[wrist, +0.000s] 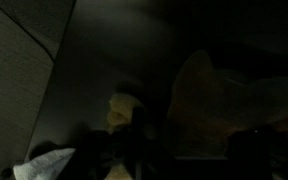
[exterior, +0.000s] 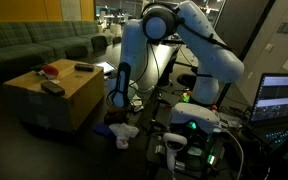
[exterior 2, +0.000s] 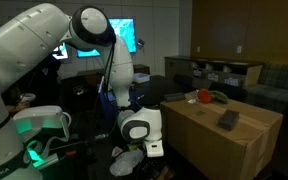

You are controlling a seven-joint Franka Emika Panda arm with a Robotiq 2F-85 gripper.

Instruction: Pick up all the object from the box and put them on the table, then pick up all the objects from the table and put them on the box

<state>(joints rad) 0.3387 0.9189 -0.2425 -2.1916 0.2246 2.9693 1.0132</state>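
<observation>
White cloth [exterior: 125,131] lies crumpled — just beneath the pincer [exterior: 117,101], beside the box [exterior: 69,97].

sofa [exterior: 34,45]: green, behind | laptop [exterior: 281,98]: screen lit | monitor [exterior 2: 119,33]: screen lit

Tan cardboard box [exterior: 69,108], top face bearing red item [exterior: 50,70] at 11 o'clock, dark blocky item [exterior: 52,87] at 7 o'clock, slim dark item [exterior: 84,67] at 2 o'clock, white cloth [exterior: 126,131] on black table [exterior: 84,140] at box's 4 o'clock.
</observation>
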